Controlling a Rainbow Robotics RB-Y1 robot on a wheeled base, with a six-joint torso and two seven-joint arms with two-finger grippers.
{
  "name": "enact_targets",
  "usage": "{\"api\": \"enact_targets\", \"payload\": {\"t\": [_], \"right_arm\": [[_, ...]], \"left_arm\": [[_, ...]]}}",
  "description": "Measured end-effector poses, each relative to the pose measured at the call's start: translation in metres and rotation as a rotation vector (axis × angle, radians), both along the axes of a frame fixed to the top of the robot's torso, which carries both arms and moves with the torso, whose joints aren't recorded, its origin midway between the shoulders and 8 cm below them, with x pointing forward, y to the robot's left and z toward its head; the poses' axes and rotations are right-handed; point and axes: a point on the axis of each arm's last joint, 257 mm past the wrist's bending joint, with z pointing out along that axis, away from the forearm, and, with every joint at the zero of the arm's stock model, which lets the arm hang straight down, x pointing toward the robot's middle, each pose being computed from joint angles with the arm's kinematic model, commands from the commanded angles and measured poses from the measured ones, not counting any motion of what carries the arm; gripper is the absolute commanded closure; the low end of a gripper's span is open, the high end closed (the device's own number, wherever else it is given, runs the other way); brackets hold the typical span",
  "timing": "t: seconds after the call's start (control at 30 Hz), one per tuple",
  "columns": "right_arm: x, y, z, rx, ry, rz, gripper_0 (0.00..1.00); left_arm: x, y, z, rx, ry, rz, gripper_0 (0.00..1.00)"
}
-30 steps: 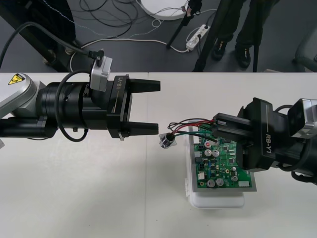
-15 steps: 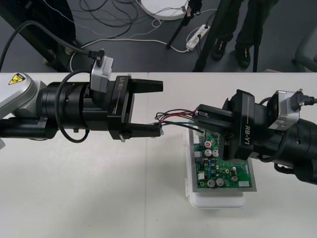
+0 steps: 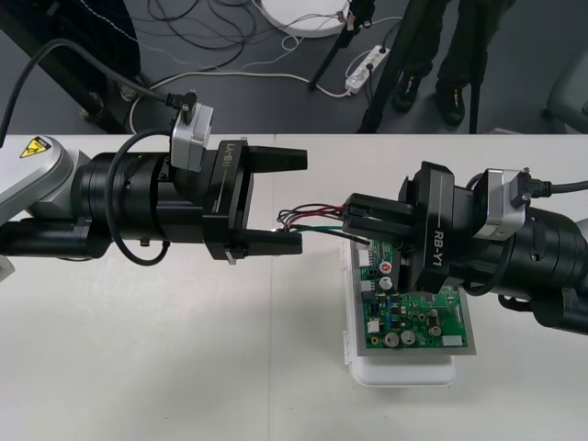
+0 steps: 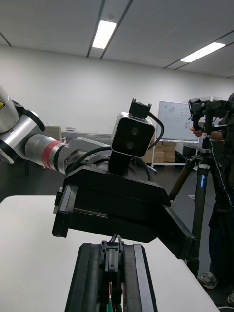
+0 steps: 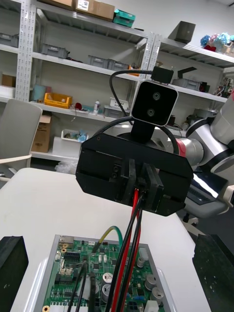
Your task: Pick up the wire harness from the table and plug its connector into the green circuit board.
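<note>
My right gripper (image 3: 349,218) hangs over the far end of the green circuit board (image 3: 411,310), shut on the wire harness (image 3: 317,219). Its red, black and green wires run left toward the lower finger of my left gripper (image 3: 290,200), which is open and faces the right one closely. The right wrist view has the harness's black plug (image 4: 112,256) clamped between that arm's fingers (image 4: 87,278). From the left wrist view, the right gripper (image 5: 139,178) holds the wires (image 5: 132,234) above the board (image 5: 73,278), and the left fingers (image 5: 12,265) stand far apart.
The board rests on a white base (image 3: 404,372) right of the table's middle. Dark floor with cables and a power strip (image 3: 367,66) runs beyond the table's far edge (image 3: 303,135).
My right gripper has carried the harness left and farther back, toward the left gripper. The hanging socket end has passed behind the left gripper's lower finger. The left gripper edged right.
</note>
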Motion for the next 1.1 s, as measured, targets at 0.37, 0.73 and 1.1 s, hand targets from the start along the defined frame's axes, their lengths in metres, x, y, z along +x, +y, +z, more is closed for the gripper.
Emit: {"api": "enact_targets", "payload": {"t": [0.37, 0.73, 1.1], "right_arm": [[0.003, 0.001, 0.002, -0.002, -0.010, -0.009, 1.00], [0.009, 0.005, 0.007, 0.028, -0.003, -0.030, 1.00], [0.014, 0.013, 0.001, 0.018, 0.006, -0.057, 1.00]], "left_arm": [[-0.004, -0.002, 0.002, -0.003, -0.005, -0.009, 0.00], [-0.009, -0.004, 0.005, -0.009, -0.011, -0.021, 0.00], [-0.010, -0.011, 0.016, -0.022, -0.036, -0.038, 0.00]]}}
